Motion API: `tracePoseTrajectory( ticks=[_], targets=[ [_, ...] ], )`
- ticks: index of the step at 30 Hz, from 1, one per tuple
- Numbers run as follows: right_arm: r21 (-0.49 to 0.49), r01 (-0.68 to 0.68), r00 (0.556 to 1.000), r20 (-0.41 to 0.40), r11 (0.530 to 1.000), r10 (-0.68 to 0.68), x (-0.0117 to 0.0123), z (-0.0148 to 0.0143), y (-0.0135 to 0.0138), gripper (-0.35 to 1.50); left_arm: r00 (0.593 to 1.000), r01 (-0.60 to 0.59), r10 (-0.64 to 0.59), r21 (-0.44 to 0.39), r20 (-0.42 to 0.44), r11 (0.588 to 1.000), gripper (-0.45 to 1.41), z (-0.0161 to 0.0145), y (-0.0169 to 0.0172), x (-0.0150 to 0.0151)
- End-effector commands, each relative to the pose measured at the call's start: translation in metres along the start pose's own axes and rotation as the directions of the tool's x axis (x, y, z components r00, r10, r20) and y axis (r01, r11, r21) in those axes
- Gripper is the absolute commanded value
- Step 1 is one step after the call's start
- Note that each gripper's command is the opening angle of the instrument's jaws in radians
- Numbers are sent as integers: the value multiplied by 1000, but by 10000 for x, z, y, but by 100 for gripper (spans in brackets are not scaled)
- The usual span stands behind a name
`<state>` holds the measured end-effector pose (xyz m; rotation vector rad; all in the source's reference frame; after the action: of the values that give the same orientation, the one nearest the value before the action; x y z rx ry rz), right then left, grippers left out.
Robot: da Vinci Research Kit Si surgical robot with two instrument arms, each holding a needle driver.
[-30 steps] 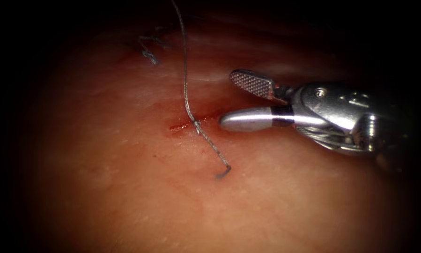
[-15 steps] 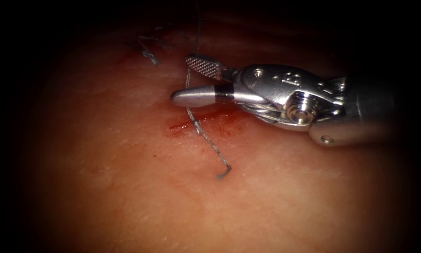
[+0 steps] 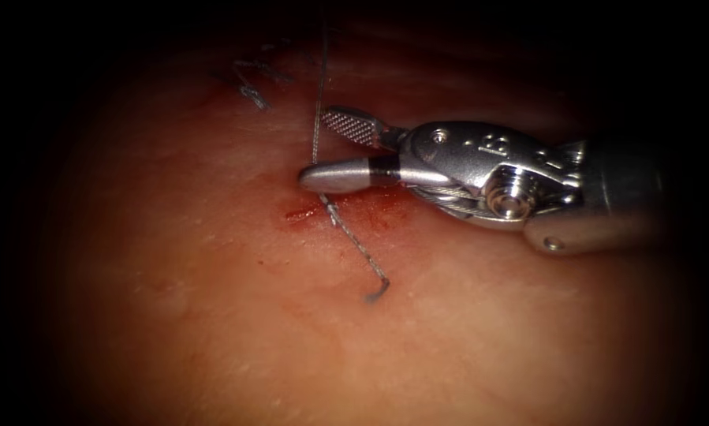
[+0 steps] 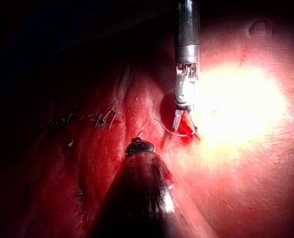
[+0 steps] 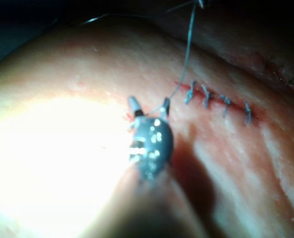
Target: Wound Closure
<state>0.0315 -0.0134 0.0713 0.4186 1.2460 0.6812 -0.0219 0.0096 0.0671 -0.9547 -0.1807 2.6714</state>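
The tissue (image 3: 212, 331) lies under the endoscope with a short cut (image 3: 311, 211) near its middle, marked by red fluid (image 3: 370, 207). One thread (image 3: 354, 244) comes out of the cut. Its short free end lies loose on the tissue below the cut and curls into a small hook. Its long part rises straight up from the cut and out of view.

The right tool (image 3: 326, 150) reaches in from the right of the cut, with its jaws spread apart. The thread's rising part runs between them, just above the cut: the ridged jaw sits above and the smooth jaw sits just over the cut. The jaws grasp nothing yet. In the right wrist view, the right tool (image 5: 149, 110) is again spread, with the thread (image 5: 186, 54) climbing from beside one jaw.

The left wrist view shows the left tool's dark body (image 4: 139, 193) close up; I cannot tell how its jaws stand or whether it holds anything. I cannot make out a needle.

As for progress, a row of finished stitches (image 5: 216, 101) with cut ends lies along the closed line beyond the cut. The stitch at this cut looks passed through, judging by the thread. It is not trimmed, and I cannot tell whether it is knotted.
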Motion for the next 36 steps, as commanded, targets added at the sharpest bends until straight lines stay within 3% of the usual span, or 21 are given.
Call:
tracePoseTrajectory(
  ticks=[1,7,11,36],
  targets=[
    [5,-1,1000,0,1000,1,-6,1,-2,140,1000,-2,2,1,-3,1000,-45,7,0,0],
    [-1,-11,1000,-1,1000,11,-9,5,5,138,1000,3,-3,0,-1,1000,-45,4,5,6],
    [-11,-46,999,-4,999,46,-10,18,10,147,1000,-7,7,-3,0,1000,-45,-1,11,16],
    [46,-85,996,10,995,85,-19,74,-1,147,1000,-14,14,-6,-19,1000,-45,-23,21,42]
  ],
)
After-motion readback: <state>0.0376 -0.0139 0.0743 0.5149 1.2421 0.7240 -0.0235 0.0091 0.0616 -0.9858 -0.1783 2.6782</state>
